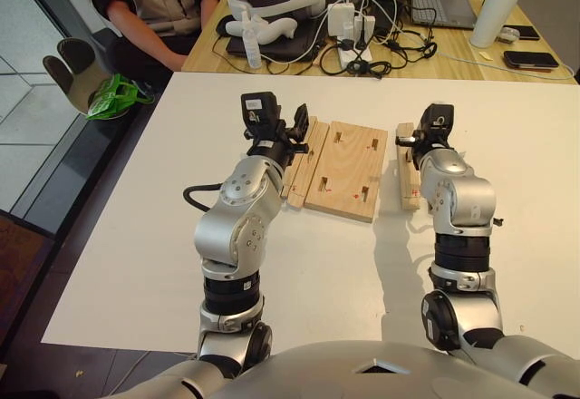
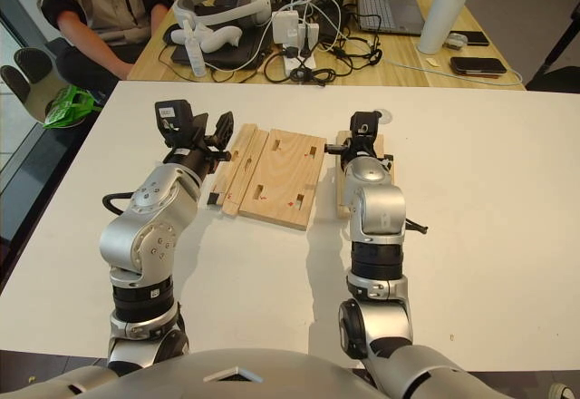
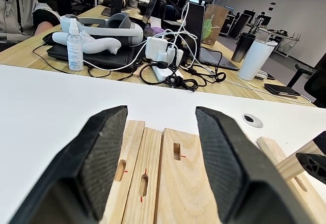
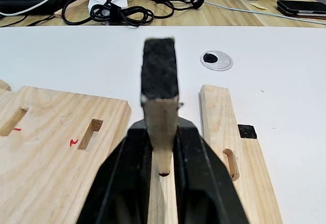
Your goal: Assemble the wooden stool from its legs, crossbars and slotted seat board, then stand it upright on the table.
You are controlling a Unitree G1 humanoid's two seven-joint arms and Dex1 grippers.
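- Left gripper [image 3: 159, 114] hangs over the white table [image 1: 136, 236], its two black pads spread wide with nothing between them.
- Two slats [image 1: 307, 159] lie side by side below it, touching the left edge of the seat board [image 1: 349, 168]; each has a slot.
- The seat board lies flat at mid-table, with small red pen marks beside its slots, too small to read.
- Right gripper [image 4: 160, 152] is clamped on a bar [image 4: 160, 117] just right of the board; the bar's far end is black.
- A leg [image 4: 219, 117] lies flat beside the bar, with one slot and a black square on its face.
- On the desk behind stand a headset [image 1: 276, 0], a laptop [image 1: 439, 0] and a tumbler [image 1: 498, 9].
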